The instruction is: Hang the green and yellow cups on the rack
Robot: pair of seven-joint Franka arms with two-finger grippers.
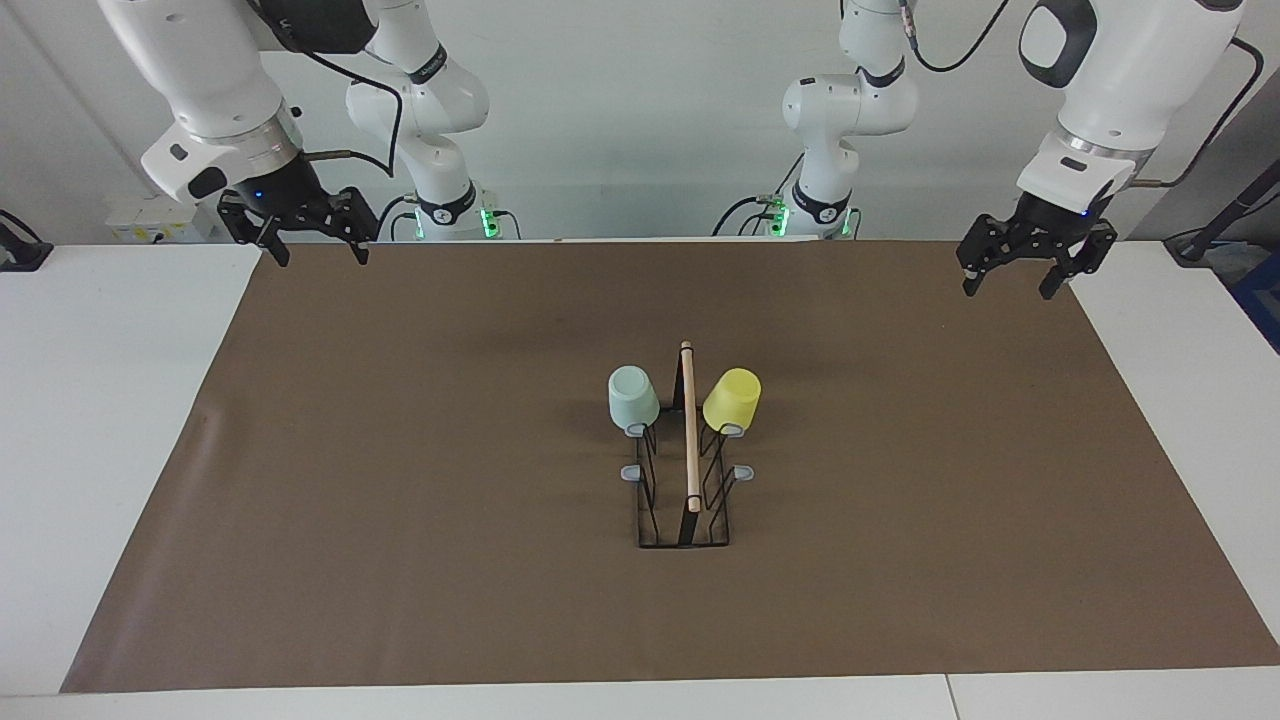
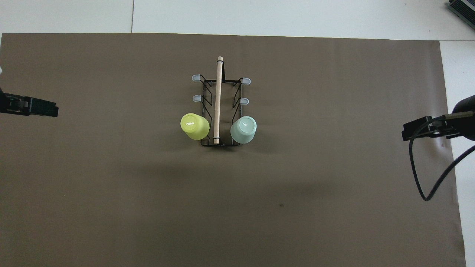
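rack mid-mat | green cup and yellow cup hang on its robot-end prongs | left gripper, right gripper: well away, raised, empty, fingers apart

- green cup: pale mint
- yellow cup: bright lemon yellow
- rack: black wire, light wooden rod, grey prong tips
- mat: plain brown
- table: white
- left gripper and right gripper: black on white arms
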